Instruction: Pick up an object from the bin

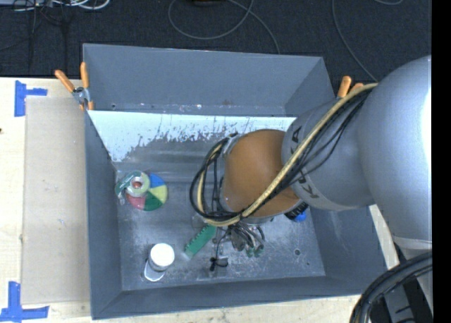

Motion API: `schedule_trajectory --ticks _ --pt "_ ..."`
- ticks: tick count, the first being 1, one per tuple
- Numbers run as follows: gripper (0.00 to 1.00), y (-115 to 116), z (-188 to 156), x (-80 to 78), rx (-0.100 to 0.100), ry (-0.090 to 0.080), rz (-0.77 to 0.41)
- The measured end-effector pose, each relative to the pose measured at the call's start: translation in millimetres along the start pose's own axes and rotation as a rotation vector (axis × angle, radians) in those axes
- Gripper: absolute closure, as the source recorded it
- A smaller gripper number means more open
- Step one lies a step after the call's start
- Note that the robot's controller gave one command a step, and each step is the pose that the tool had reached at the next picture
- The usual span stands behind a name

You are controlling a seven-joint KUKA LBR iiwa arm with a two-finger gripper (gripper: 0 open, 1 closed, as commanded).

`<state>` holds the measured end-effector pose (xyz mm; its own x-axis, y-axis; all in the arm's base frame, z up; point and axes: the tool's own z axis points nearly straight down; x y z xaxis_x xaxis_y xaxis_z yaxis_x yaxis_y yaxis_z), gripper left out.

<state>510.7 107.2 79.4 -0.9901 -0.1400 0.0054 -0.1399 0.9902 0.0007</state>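
Camera view: your end effector [236, 240] hung low over the floor of the bin [211, 293], near its front wall. Whether it was released or clenched could not be told. A green oblong piece [201, 239] lay just beside it, on the side away from the arm. In my judgement, you needed to centre over that piece before closing. A white-capped bottle [161, 258] lay beyond the piece and a multicoloured toy [146, 191] well apart, with open floor between them.
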Motion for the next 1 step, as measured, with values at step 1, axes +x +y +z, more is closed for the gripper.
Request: schedule_trajectory --ticks 1 --pt "1.00 -9.3 9.1 -11.7 0.002 0.002 -0.115"
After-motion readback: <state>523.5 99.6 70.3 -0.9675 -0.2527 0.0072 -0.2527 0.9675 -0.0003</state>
